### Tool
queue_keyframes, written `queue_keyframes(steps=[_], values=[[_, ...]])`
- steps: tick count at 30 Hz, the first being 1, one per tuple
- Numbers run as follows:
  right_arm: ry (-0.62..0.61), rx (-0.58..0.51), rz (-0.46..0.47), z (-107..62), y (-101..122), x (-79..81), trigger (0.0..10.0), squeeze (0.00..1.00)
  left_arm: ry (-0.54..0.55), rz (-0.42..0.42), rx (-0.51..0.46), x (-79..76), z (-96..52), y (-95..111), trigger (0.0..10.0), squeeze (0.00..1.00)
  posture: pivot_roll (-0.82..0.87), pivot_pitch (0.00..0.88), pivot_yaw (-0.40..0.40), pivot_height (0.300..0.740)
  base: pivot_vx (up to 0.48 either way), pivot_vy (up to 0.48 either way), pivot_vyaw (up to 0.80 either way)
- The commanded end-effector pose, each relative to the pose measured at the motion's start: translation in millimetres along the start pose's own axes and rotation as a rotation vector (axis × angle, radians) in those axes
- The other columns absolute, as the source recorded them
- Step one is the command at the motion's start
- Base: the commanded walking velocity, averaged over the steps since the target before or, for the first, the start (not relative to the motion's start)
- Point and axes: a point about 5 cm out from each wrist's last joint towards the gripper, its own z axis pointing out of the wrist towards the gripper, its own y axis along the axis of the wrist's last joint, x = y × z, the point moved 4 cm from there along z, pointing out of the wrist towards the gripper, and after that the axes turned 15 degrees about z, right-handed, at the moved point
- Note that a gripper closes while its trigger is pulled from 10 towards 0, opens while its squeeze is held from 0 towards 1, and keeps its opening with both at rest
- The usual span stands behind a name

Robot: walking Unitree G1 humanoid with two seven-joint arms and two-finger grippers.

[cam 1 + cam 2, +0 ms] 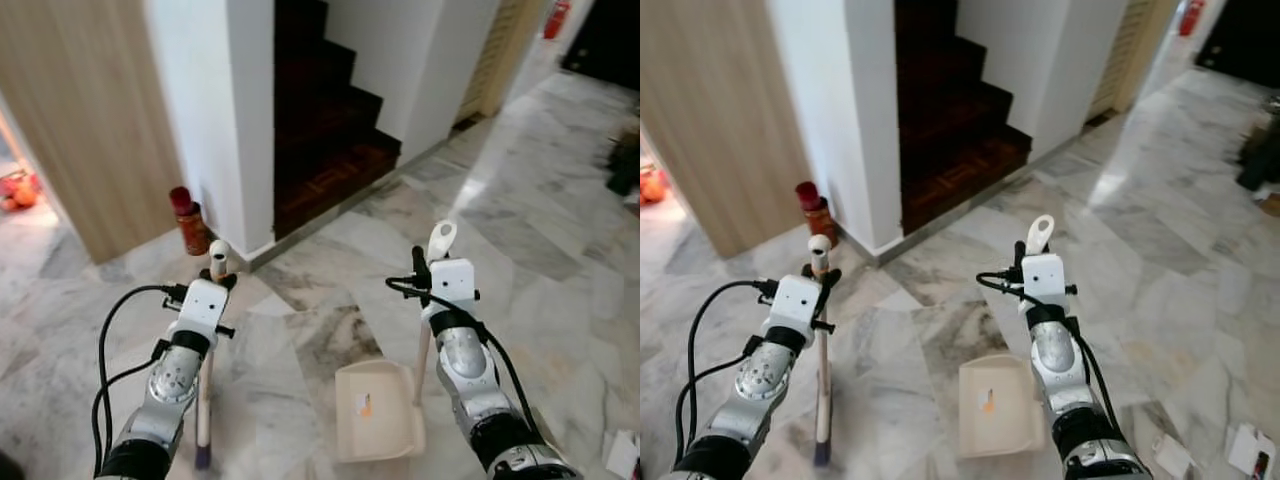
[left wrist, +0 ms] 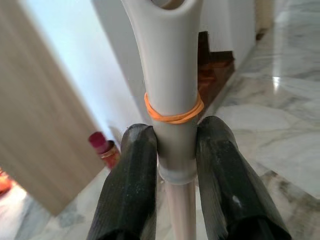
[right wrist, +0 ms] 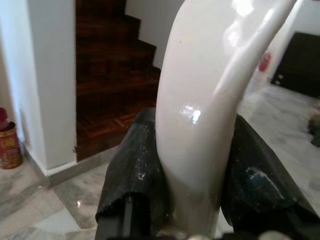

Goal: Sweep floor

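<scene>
The slim white-handled broom stands upright at near left, its grip pinched by the left claw. The cream plastic dustpan rests on the grey marble floor at near right, its white handle squeezed in the right claw. A red can stands farther off by the white wall.

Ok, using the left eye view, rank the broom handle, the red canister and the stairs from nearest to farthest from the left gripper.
1. Broom handle: clamped in the left gripper itself.
2. Red canister: on the floor just ahead, against the white wall's base.
3. Stairs: farthest, ahead and to the right, past the white wall.
</scene>
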Motion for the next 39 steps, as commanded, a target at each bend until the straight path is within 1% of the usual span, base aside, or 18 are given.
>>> queue_keyframes(steps=[1, 5, 8, 10, 11, 12, 14, 27, 34, 39], values=[[-0.03, -0.012, 0.004, 2.4, 4.1, -6.5, 10.0, 0.0, 0.002, 0.024, -0.044, 4.9, 6.1, 9.8, 10.0, 0.0, 0.06, 0.0, -0.002, 0.74, 0.0, 0.0, -0.8], [-0.033, -0.011, 0.005, 2.1, 3.6, -6.8, 10.0, 0.0, 0.0, 0.04, -0.043, 5.3, 7.1, 10.0, 10.0, 0.0, 0.06, 0.0, 0.0, 0.74, 0.0, 0.0, -0.8], [-0.034, -0.01, 0.004, 2.7, 3.8, -6.6, 10.0, 0.0, -0.01, 0.056, -0.045, 3.6, 7.8, 10.5, 10.0, 0.0, 0.06, 0.0, 0.001, 0.74, 0.0, -0.43, -0.8], [-0.034, -0.011, 0.005, 3.8, 4.7, -6.1, 10.0, 0.0, -0.008, 0.041, -0.047, 3.2, 8.0, 11.1, 10.0, 0.0, 0.06, 0.0, 0.001, 0.74, 0.0, -0.48, -0.8], [-0.033, -0.012, 0.006, 4.6, 5.4, -5.7, 10.0, 0.0, 0.0, 0.021, -0.047, 4.1, 8.1, 11.4, 10.0, 0.0, 0.06, 0.0, 0.001, 0.74, 0.0, 0.0, -0.8], [-0.033, -0.012, 0.006, 4.7, 5.5, -5.5, 10.0, 0.0, 0.002, 0.02, -0.047, 4.4, 8.1, 11.4, 10.0, 0.0, 0.06, 0.0, 0.001, 0.74, 0.0, 0.0, -0.8], [-0.033, -0.014, 0.007, 5.4, 6.2, -5.1, 10.0, 0.0, -0.003, 0.032, -0.05, 4.6, 9.0, 12.4, 10.0, 0.0, 0.07, 0.0, 0.0, 0.74, 0.0, 0.0, -0.8], [-0.039, -0.016, 0.006, 6.6, 7.4, -6.1, 10.0, 0.0, 0.008, 0.025, -0.044, 6.6, 8.8, 11.0, 10.0, 0.0, 0.07, 0.0, -0.003, 0.74, 0.0, 0.0, -0.8], [-0.043, -0.018, 0.005, 7.4, 8.0, -6.2, 10.0, 0.0, 0.017, 0.031, -0.053, 7.1, 9.9, 13.4, 10.0, 0.0, 0.07, 0.0, -0.003, 0.74, 0.0, 0.0, -0.8], [-0.044, -0.017, 0.007, 6.5, 7.2, -6.7, 10.0, 0.0, 0.016, 0.043, -0.06, 7.2, 10.5, 14.8, 10.0, 0.0, 0.07, 0.0, -0.004, 0.74, 0.0, -0.341, -0.8]])
